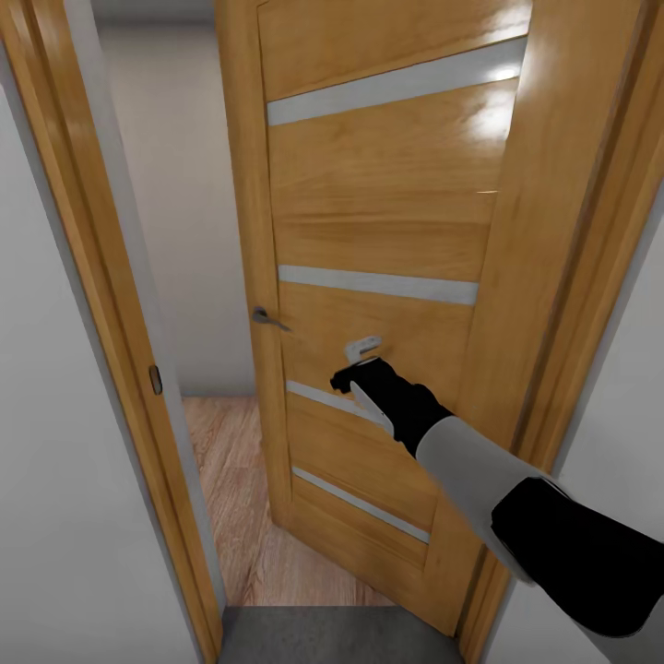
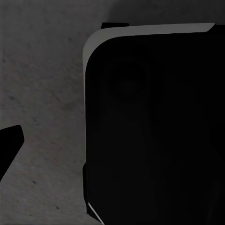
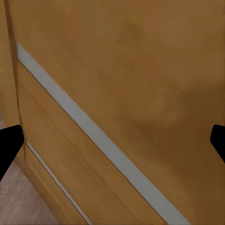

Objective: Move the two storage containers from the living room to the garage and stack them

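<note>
Spread right fingers [image 1: 361, 367] are short of the half-open wooden door [image 1: 387, 212]; beyond lies light plank flooring [image 1: 240, 480], grey concrete [image 1: 323, 636] underfoot.

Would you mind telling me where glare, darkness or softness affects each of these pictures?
Head view: bright glare patch on the wooden door near its top right; the rest evenly lit. Left wrist view: very dark, a black robot part over dim grey speckled floor. Right wrist view: the door panel and its pale stripe look soft, without glare.
</note>
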